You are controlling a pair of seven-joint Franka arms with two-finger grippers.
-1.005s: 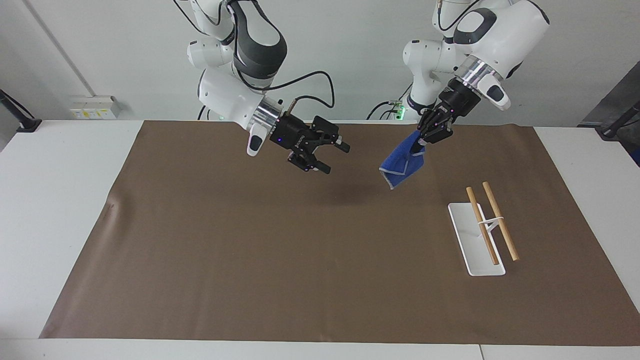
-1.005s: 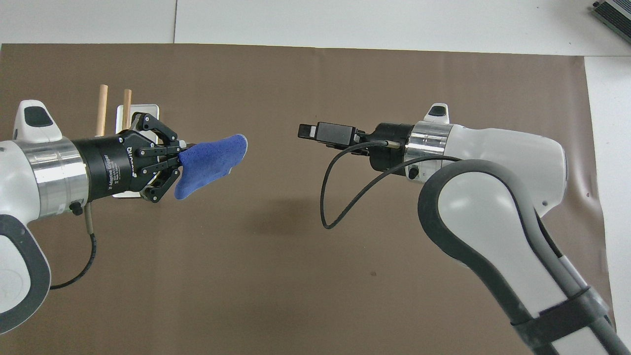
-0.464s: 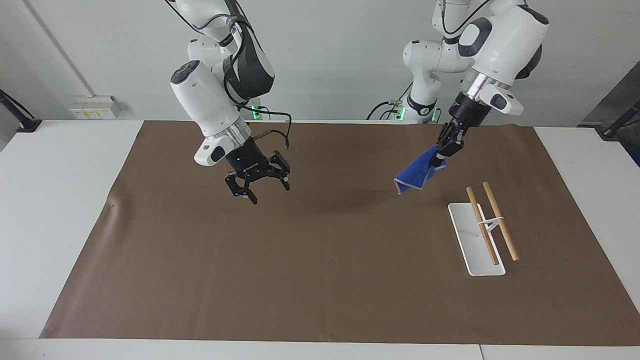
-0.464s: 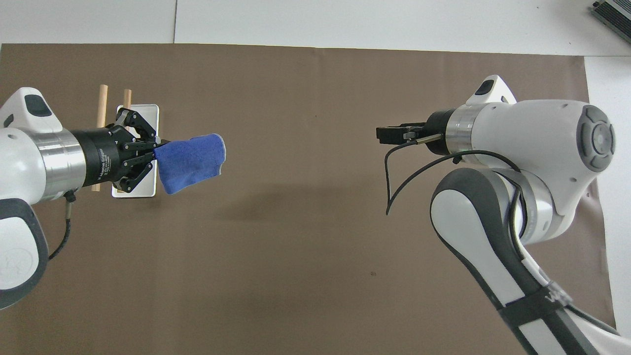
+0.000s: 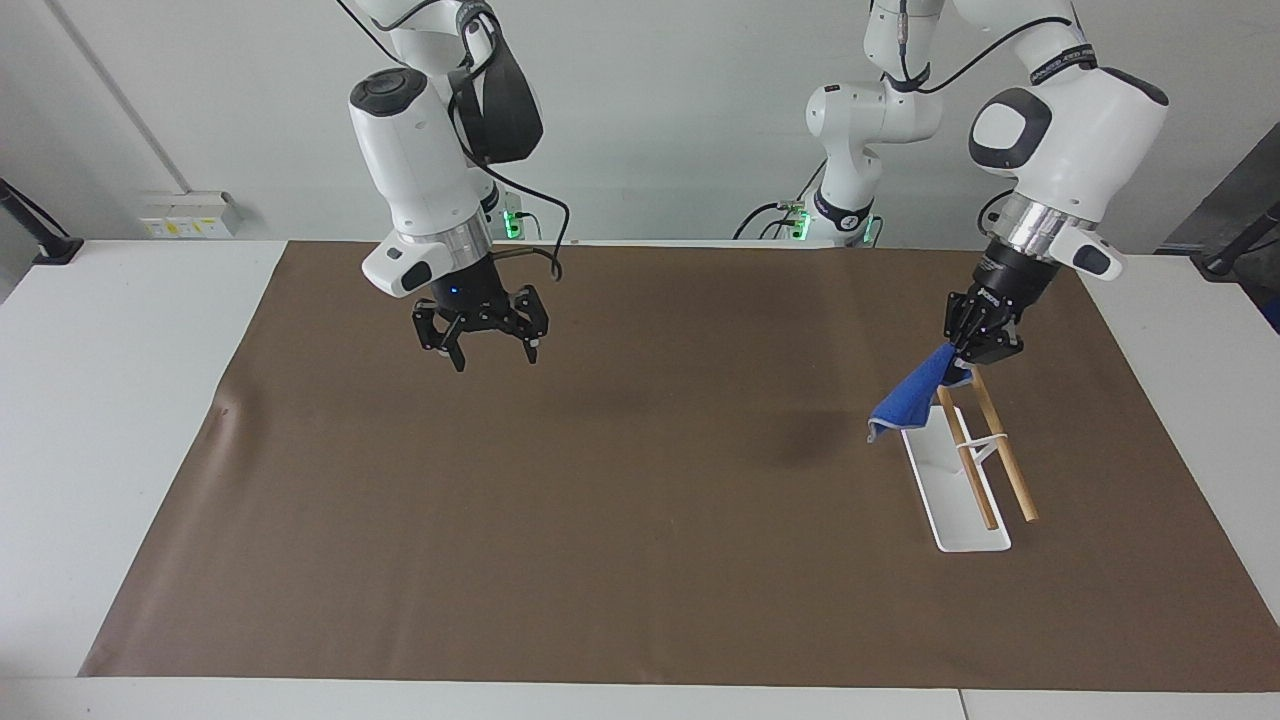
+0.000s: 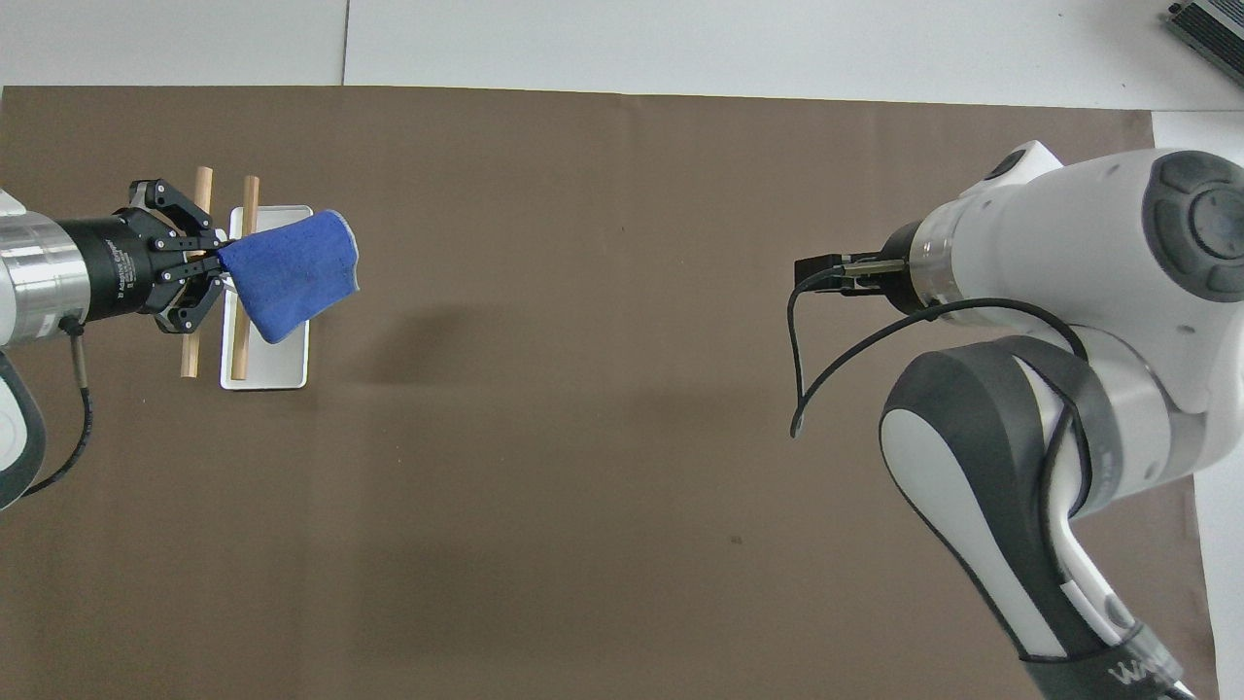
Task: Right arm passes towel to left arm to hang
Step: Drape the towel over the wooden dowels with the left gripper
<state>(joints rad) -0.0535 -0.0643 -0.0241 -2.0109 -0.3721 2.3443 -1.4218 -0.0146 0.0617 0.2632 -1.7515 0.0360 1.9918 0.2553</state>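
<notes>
Towel [image 5: 912, 398] now hangs from the left gripper [image 5: 968, 352] over the rack, carried there from above bare mat.

Brown mat [image 5: 620, 520] covers a white table [image 5: 120, 400] before a pale wall; right arm [image 5: 425, 170] has swung upright, its gripper [image 5: 484, 344] empty with fingers spread, over the mat toward its own end; left gripper is clamped on a towel corner; rack [image 5: 955, 500] is a white tray with two wooden rods [image 5: 1005, 460]; lettering on the left gripper is unreadable.

White rack [image 5: 950, 500] with wooden dowels on brown mat [image 5: 600, 520]
</notes>
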